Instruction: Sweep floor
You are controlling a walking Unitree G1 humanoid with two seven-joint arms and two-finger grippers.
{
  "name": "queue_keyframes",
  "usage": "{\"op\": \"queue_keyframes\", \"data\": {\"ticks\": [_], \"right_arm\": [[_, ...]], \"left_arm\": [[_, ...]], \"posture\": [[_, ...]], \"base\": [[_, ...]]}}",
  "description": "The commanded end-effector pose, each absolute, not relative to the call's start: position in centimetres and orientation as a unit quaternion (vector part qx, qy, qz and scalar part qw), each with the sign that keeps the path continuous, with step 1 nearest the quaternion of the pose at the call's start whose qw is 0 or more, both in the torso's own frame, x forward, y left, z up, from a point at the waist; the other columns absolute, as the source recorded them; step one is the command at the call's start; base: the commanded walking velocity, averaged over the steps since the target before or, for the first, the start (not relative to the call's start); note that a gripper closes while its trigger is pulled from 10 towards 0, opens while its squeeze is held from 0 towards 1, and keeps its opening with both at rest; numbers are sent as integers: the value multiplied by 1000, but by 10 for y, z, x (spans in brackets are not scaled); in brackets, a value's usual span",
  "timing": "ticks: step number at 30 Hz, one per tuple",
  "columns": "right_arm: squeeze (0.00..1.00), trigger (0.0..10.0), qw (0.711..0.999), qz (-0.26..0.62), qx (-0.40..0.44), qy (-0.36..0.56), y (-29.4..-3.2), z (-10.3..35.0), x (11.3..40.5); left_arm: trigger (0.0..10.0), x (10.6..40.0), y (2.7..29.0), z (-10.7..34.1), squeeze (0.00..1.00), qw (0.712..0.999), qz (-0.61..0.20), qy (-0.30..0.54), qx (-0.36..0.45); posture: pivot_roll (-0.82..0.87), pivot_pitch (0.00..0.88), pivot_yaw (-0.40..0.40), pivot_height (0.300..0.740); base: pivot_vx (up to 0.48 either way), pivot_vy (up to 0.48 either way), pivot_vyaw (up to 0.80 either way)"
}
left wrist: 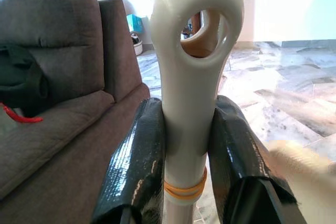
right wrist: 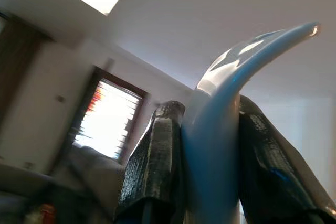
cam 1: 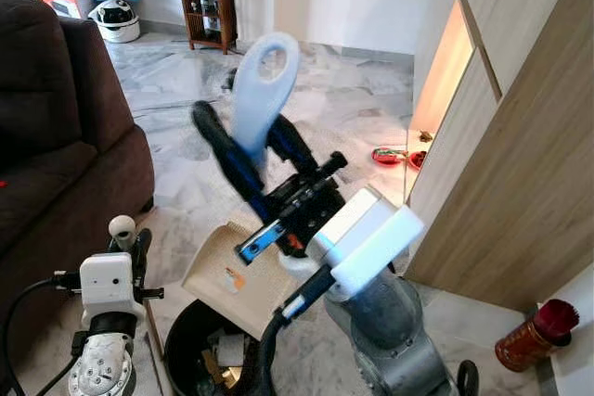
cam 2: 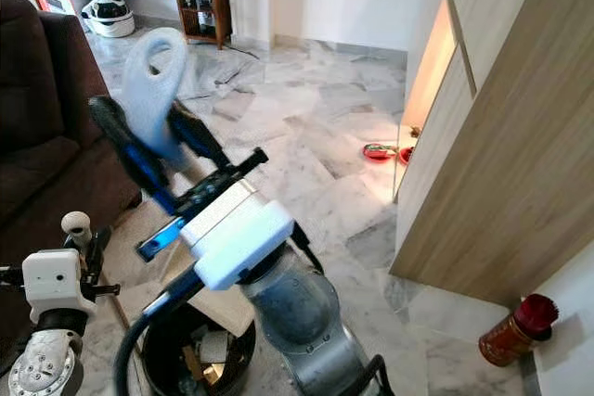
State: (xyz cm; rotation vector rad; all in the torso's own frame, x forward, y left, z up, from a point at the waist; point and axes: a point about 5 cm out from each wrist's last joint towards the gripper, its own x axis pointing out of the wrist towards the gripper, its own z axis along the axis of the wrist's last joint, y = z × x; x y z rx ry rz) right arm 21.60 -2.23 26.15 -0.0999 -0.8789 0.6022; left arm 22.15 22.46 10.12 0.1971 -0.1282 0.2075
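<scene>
Right gripper [cam 1: 251, 150] raised at chest height, its two black fingers clamped on a pale blue handle with a loop end [cam 1: 264, 90], likely the dustpan's; the loop stands above the fingertips.

Left gripper [left wrist: 189, 145] low beside the brown sofa [cam 1: 56, 136], fingers closed on a cream handle with hanging hole [left wrist: 197, 51], probably the broom.

Below the right gripper: beige dustpan tray [cam 1: 223, 271] tilted over a black bin [cam 1: 190, 340] holding scraps.

Step, as judged: emptying sweepings into the bin. Next move calls for keeping the tray's lip over the rim.
</scene>
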Motion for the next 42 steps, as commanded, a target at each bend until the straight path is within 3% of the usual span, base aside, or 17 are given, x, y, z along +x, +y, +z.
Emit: {"op": "queue_keyframes", "data": {"ticks": [1, 2, 3, 4, 11, 21, 25, 30, 42], "right_arm": [[0, 10000, 865, 235, -88, -435, -39, 266, 223], [0, 10000, 877, 192, -107, -427, -56, 264, 230], [0, 10000, 877, 192, -107, -427, -56, 264, 230], [0, 10000, 893, 140, -131, -408, -78, 260, 239], [0, 10000, 911, 59, -208, -351, -124, 232, 245], [0, 10000, 956, 20, -157, -247, -161, 183, 245], [0, 10000, 960, 19, -178, -216, -171, 164, 245], [0, 10000, 982, -19, -97, -159, -190, 142, 253], [0, 10000, 989, -38, -77, -121, -209, 119, 262]], "left_arm": [[10000, 226, 220, 109, 0, 986, 93, -88, 106], [10000, 226, 219, 108, 0, 986, 92, -87, 105], [10000, 226, 219, 108, 0, 986, 92, -87, 105], [10000, 226, 220, 107, 0, 987, 90, -84, 104], [10000, 227, 221, 105, 0, 988, 84, -79, 104], [10000, 225, 218, 95, 0, 991, 74, -60, 96], [10000, 223, 218, 92, 0, 991, 75, -56, 93], [10000, 224, 214, 90, 0, 993, 69, -53, 85], [10000, 227, 221, 82, 0, 994, 78, -42, 69]], "posture": [[73, 0, 6, 740], [58, 0, 9, 740], [58, 0, 9, 740], [50, 0, 11, 740], [30, 0, 19, 740], [17, 0, 18, 740], [23, 0, 14, 740], [32, 0, -5, 740], [-21, 0, 6, 740]], "base": [[0, 0, 0], [0, 0, 0], [0, 0, 0], [0, 0, 0], [0, 0, 0], [0, 0, 0], [0, 0, 0], [0, 0, 0], [0, 0, 0]]}}
